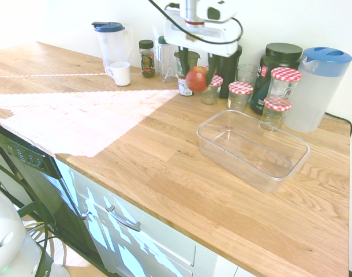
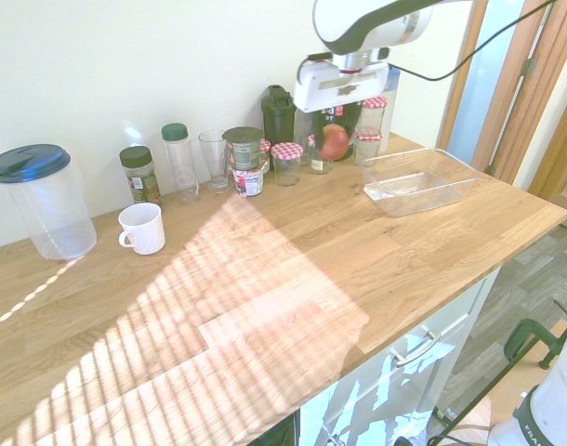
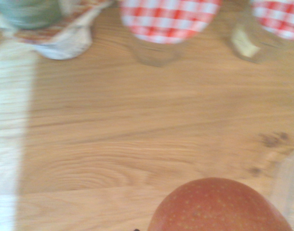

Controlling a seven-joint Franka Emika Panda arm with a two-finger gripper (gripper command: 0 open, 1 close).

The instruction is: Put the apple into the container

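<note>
While it hangs above the table [image 1: 164, 173], the gripper [image 1: 197, 79] is clamped on the apple [image 1: 196, 78]. The container [image 1: 252, 149] sits nearby, apart from it.

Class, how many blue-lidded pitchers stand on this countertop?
2. The first pitcher stands by the white mug; the second pitcher stands behind the container. None seems hidden.

Light oak wooden bench [image 1: 182, 190] has a white ceramic mug [image 1: 119, 73], red-checked-lid glass jars [image 1: 240, 95], two blue-lidded clear plastic pitchers [image 1: 318, 88], and a dark green-lidded tub [image 1: 278, 72] lined along the wall
</note>
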